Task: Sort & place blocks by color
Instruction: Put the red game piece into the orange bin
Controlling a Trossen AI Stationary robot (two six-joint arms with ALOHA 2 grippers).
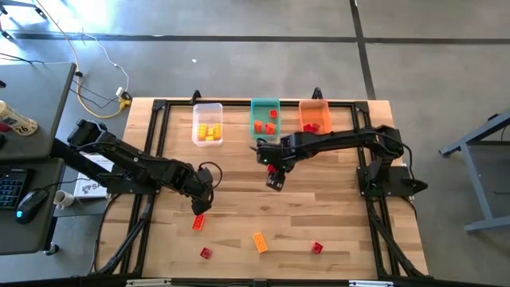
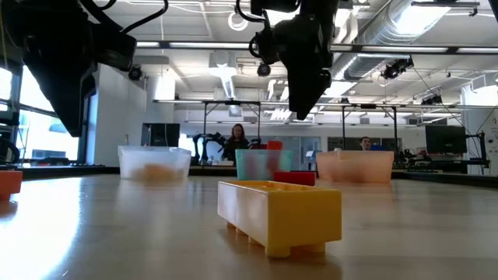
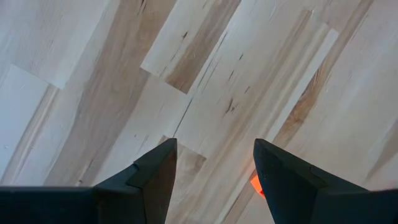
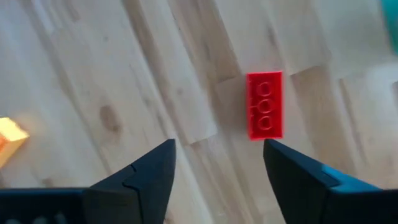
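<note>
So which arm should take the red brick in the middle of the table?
Right, most likely. The right gripper hangs open with the red brick lying just ahead of it on the bare wood. The left gripper, also open, is farther toward the table's left side.

Wooden table [image 1: 335, 207], three bins [image 1: 265, 116] at back, scattered blocks [image 1: 260, 241]

Floor [image 1: 239, 64]: grey concrete with dark seam lines. A dark desk [image 1: 32, 104] at the left of the wooden worktop [image 1: 319, 215] carries a keyboard [image 1: 9, 187] and mouse [image 1: 30, 203]. Ceiling: exposed ducts [image 2: 405, 31] and strip lights [image 2: 194, 45]. Two seated people [image 2: 236, 140] show in the background.
</note>
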